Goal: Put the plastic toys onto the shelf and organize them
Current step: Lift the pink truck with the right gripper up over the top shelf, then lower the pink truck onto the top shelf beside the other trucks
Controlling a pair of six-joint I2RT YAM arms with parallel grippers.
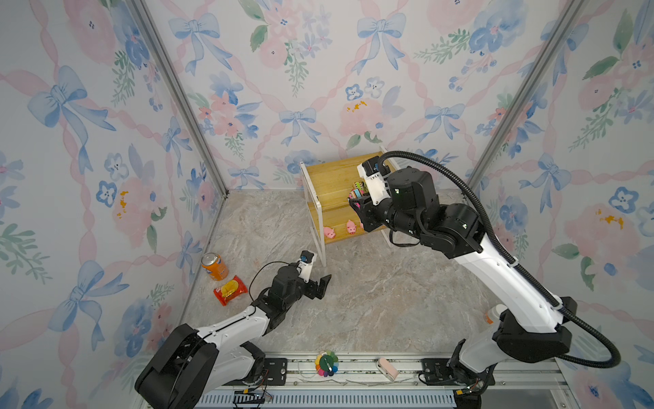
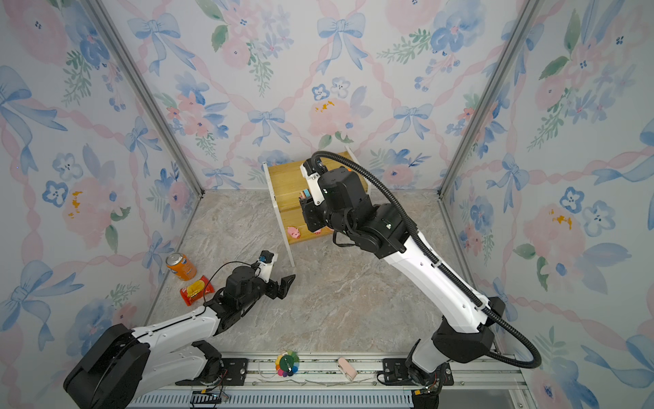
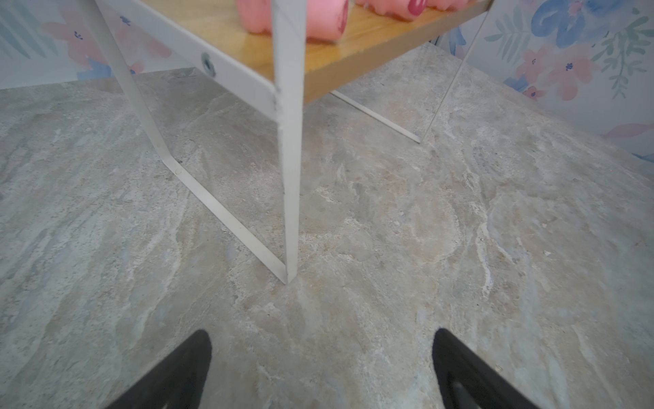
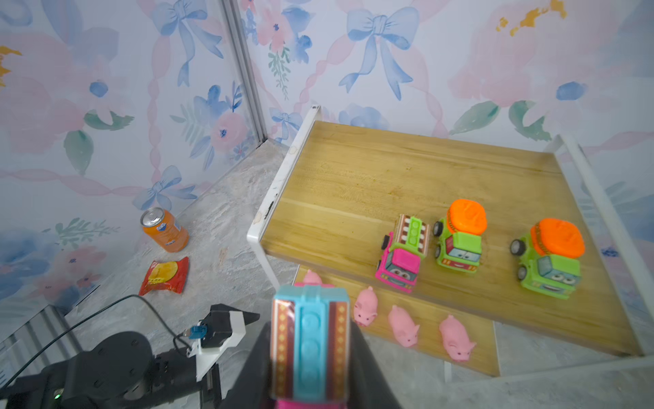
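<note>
The right gripper (image 4: 309, 357) clamps its black jaws on a small pink plastic toy truck with a striped blue-and-brown top (image 4: 307, 318), held over the 2-tier rack of yellowish wooden boards in a thin white metal frame (image 4: 354, 184), near the front edge of the upper board. On that upper board stand 3 toys in a row: a second pink truck with a striped green top (image 4: 403, 255) just beside 2 green plastic trucks with orange tops (image 4: 458, 237) (image 4: 548, 258). On the lower board are 4 small pink plastic pigs (image 4: 403, 325), 1 partly hidden behind the held truck. The left gripper (image 3: 318, 371) hangs low over the grey marbled tabletop (image 1: 371, 301) near the rack's front leg, jaws spread wide and empty. An orange soda can (image 1: 214, 266) and a red snack packet (image 1: 230, 290) sit by the left wall.
</note>
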